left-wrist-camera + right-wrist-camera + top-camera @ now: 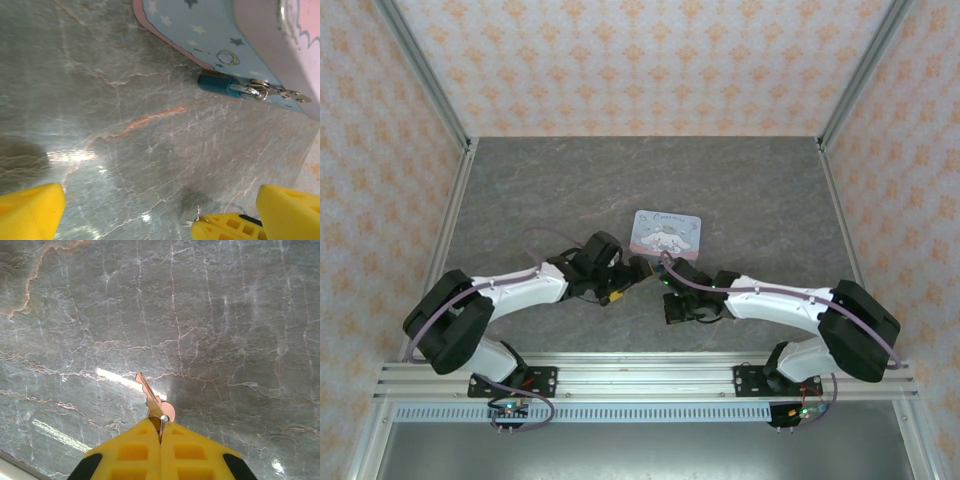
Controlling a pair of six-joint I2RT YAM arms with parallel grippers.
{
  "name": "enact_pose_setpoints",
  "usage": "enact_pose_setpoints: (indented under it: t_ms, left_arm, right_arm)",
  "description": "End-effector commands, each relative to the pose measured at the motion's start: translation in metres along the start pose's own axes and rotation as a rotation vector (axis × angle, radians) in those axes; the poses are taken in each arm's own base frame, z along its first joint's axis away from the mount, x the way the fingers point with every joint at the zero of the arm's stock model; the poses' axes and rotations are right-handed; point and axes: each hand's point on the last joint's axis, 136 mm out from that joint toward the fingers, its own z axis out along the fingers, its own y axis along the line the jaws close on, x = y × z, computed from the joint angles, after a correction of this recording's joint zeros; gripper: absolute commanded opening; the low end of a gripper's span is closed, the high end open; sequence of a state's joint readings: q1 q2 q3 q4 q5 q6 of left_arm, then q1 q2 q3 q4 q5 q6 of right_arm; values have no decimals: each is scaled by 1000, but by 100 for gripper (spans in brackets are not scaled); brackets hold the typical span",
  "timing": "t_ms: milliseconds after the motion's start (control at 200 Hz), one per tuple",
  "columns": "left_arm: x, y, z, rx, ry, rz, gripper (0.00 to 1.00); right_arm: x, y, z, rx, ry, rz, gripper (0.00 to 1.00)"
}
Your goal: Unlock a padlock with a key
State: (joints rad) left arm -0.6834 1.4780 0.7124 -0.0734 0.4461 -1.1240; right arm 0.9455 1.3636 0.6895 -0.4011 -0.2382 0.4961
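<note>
item: padlock (218, 84), teal-blue, small; lies on the grey marbled table (225, 315) hard against the side wall of the tin (200, 25), its thin shackle (256, 91) seemingly threaded through the tin's metal hasp (295, 96); shackle seated, so judged locked. item: key (149, 392), tan-gold; pinched at its bow end in the right gripper (160, 426), fingers (132, 450) closed flat together on it, blade projecting forward over bare table. item: left gripper (160, 200), fingers spread wide, holding nothing, hovering near the padlock with the lock ahead of its opening. step in hand, as judged: steady the lock, then bring the key to it. method: the left fingers should close across the teal body, not the shackle or hasp, leaving the end opposite the shackle free; the keyway cannot be made out, so its facing needs confirming before the approach. the right arm should line the blade with the body's long axis and enter slowly; the key is slight and held by a small margin, so side force may twist it in the grip. writing: tin carries a cartoon figure, stars and a line of cursive script on its lid, too small to read; no brand or label legible on lock, key or grippers.
</note>
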Motion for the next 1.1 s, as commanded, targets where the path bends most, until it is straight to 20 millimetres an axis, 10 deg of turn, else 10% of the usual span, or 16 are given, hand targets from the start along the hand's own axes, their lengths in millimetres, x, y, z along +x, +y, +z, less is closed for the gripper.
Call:
enact_pose_setpoints:
  t_ms: [0,330,1096]
  left_arm:
    - [-1,-21,5,47,0,17,95]
    - [4,-30,17,73,21,11,66]
    - [22,-47,27,86,52,47,42]
  right_arm:
    - [-6,5,-6,-34,-35,-1,0]
    - [-18,17,-18,-80,-80,11,0]
    - [-41,28,-26,-122,-140,42,0]
